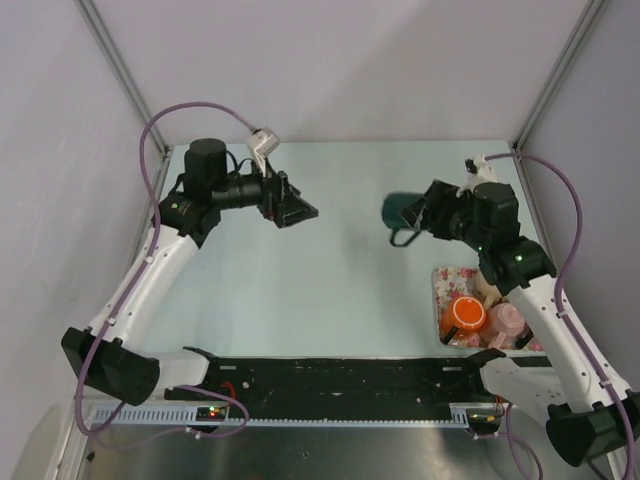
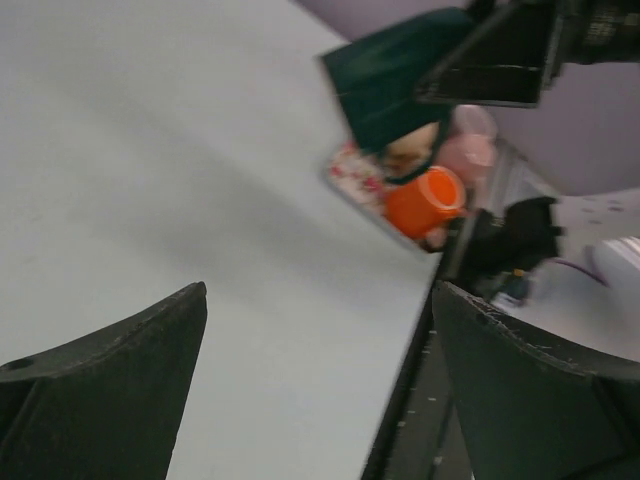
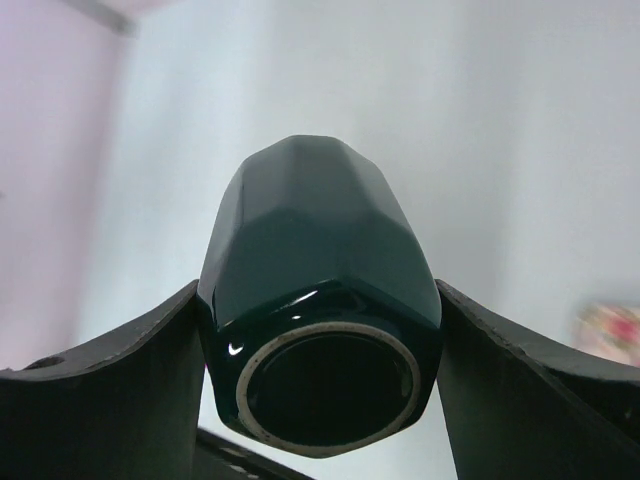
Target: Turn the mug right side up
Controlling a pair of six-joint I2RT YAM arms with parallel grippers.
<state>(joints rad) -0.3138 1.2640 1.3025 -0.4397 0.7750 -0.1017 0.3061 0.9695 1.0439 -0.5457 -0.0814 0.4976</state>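
Observation:
The dark green faceted mug (image 1: 398, 211) is held off the table at the right, tilted on its side, with its handle (image 1: 404, 238) hanging down. My right gripper (image 1: 418, 216) is shut on the mug. In the right wrist view the mug (image 3: 318, 250) sits between both fingers (image 3: 130, 380) with its ringed foot facing the camera. My left gripper (image 1: 296, 211) is open and empty above the table's back left. In the left wrist view its gripper (image 2: 320, 300) frames bare table, and the mug (image 2: 395, 85) shows far off.
A floral tray (image 1: 445, 277) at the right front holds an orange cup (image 1: 465, 314) and a pink cup (image 1: 507, 320); both also show in the left wrist view, the tray (image 2: 352, 176) and the orange cup (image 2: 425, 200). A black rail (image 1: 330, 376) runs along the near edge.

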